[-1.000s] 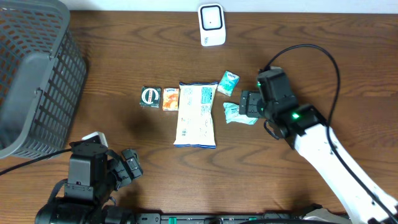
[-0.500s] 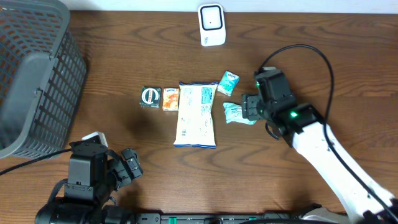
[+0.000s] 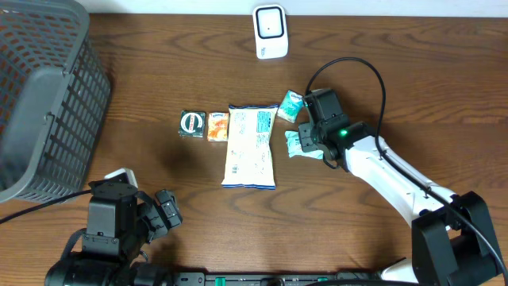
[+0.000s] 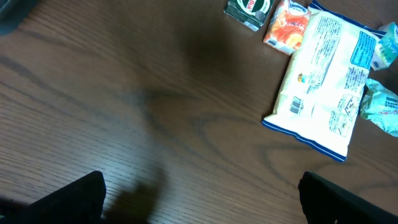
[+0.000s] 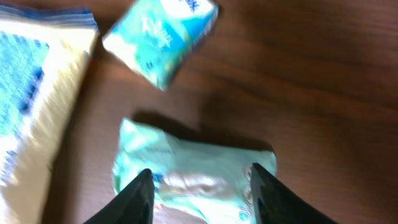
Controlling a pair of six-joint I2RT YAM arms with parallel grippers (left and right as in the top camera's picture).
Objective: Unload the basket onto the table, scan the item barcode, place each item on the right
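A crumpled mint-green packet [image 3: 294, 144] [image 5: 196, 158] lies on the wooden table, right of a long white-and-blue bag [image 3: 250, 146]. My right gripper [image 3: 306, 140] [image 5: 199, 186] is down over the packet. Its dark fingers [image 5: 140, 196] stand apart, above the packet, with nothing between them. The packet still rests on the table. The white barcode scanner [image 3: 270, 32] stands at the far edge. At the near left, my left gripper [image 3: 163, 211] [image 4: 202, 208] hovers wide open over bare wood with nothing between its fingers.
A small teal packet [image 3: 291, 105] [image 5: 161, 37] lies just beyond the mint one. An orange packet [image 3: 218, 125] and a dark green packet [image 3: 192, 123] sit left of the bag. A grey mesh basket [image 3: 48, 95] fills the far left corner.
My right arm has moved left and slightly away from me, down towards the mint packet, and its jaws have narrowed above it. The left arm has not moved.
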